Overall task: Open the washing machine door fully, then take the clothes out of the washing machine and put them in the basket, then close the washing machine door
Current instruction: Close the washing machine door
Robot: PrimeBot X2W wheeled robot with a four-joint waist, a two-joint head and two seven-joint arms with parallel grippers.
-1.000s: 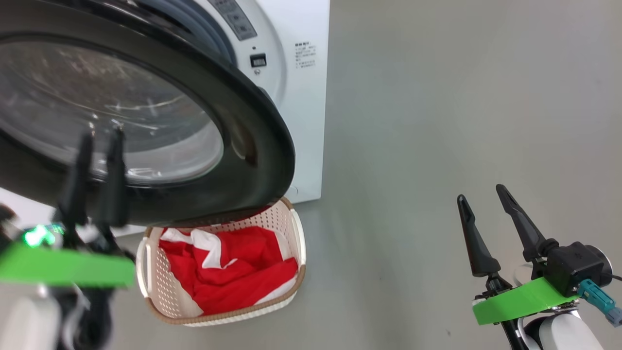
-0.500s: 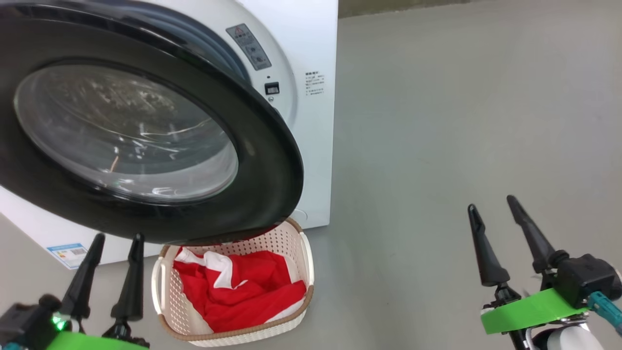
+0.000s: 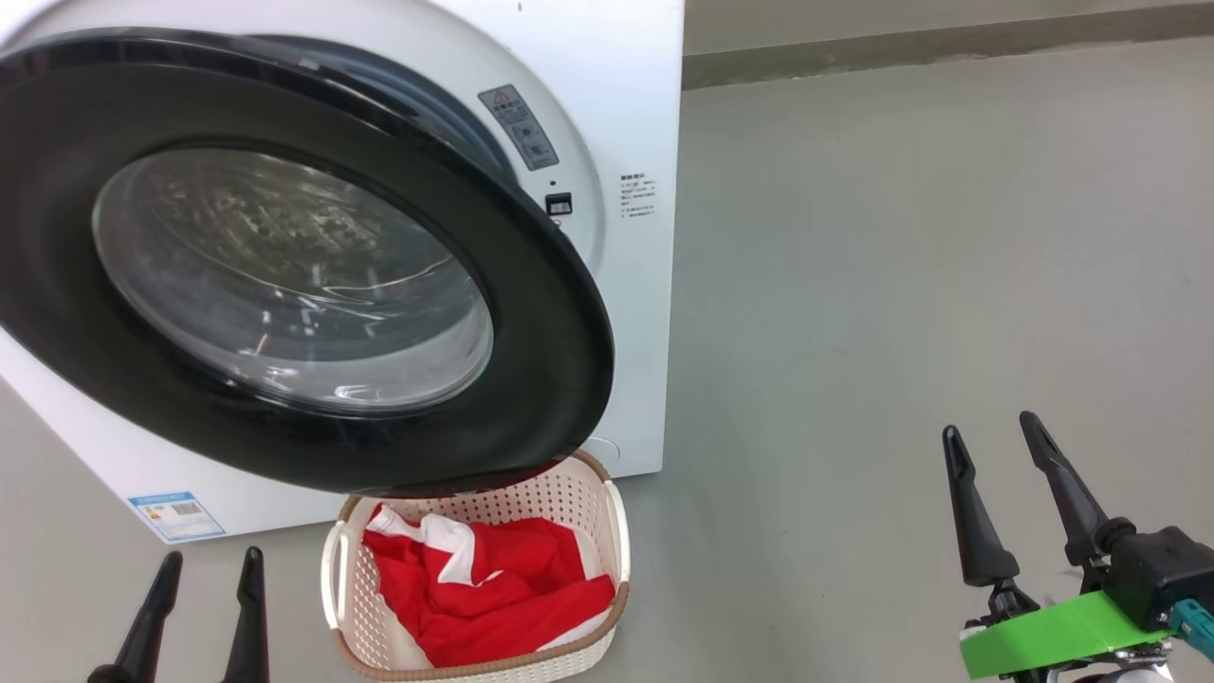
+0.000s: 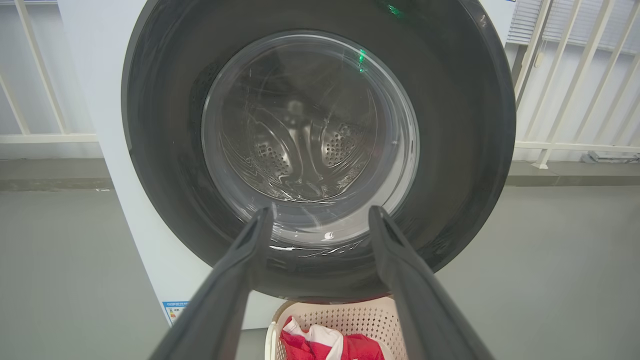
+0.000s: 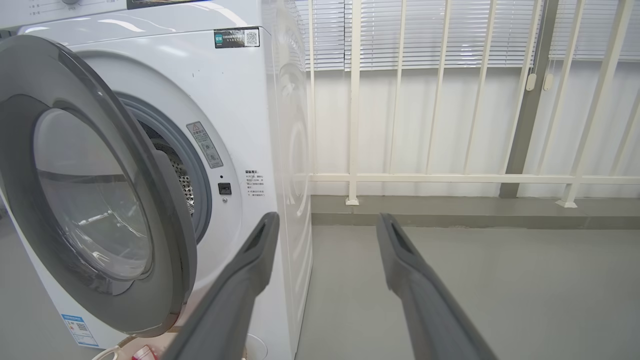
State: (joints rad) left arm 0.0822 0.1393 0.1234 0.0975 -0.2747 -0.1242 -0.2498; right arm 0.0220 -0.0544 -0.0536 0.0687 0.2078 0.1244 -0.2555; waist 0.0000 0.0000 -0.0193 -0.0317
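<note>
Grey floor (image 3: 854, 285) surrounds the washer (image 3: 637, 114). We see the clothes (image 3: 512, 607) already in the basket (image 3: 569, 498), at six o'clock beneath the door (image 3: 541, 323), which hangs ajar. Both our left gripper (image 3: 211, 562) and right gripper (image 3: 991, 429) stand spread and empty; we judge only closing it remains.

The round door (image 4: 450, 150) of the washing machine (image 4: 100, 75) takes up the upper middle of the frame, a black rim around clear glass. The left claw (image 4: 321, 215) rises from the bottom edge, fingers spread and empty. At bottom centre, a cream basket (image 4: 345, 315) holds red clothes (image 4: 360, 347).
</note>
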